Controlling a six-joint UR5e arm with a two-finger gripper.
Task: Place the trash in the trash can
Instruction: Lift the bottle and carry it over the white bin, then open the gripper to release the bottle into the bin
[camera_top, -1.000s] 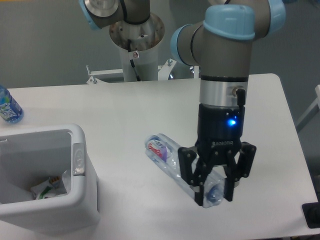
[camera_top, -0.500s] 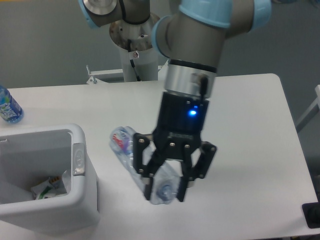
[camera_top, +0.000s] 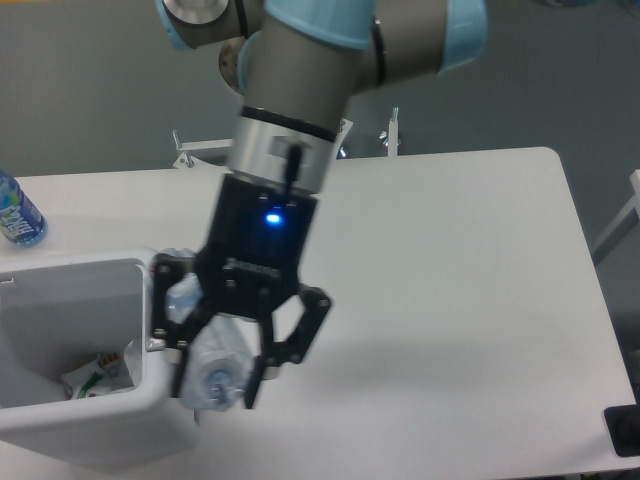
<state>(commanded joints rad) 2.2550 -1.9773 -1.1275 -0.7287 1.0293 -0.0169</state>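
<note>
Clear plastic is what is clamped between the black fingers of the gripper (camera_top: 222, 392): the bottle (camera_top: 205, 352) is held near its cap end, its ribbed body running up and away behind the fingers. In the fixed camera view, the gripper is closed narrowly on the bottle, above the thick rounded rim at the near right corner of the trash can (camera_top: 155, 415), which spreads out to the gripper's left. Inside the bin, further left and lower than the fingers, the crumpled paper wrapper (camera_top: 98, 374) is seen lying on the bottom.

An empty bottle like this is judged light, thin-walled and slippery, likely to dent or swing under a tight pinch; a hold close to the stiffer neck is judged the safer one. The bin's plastic looks smooth, matte and rigid. Far to the gripper's left, a blue-labelled bottle (camera_top: 17, 213) stands on the white table (camera_top: 470, 300).
</note>
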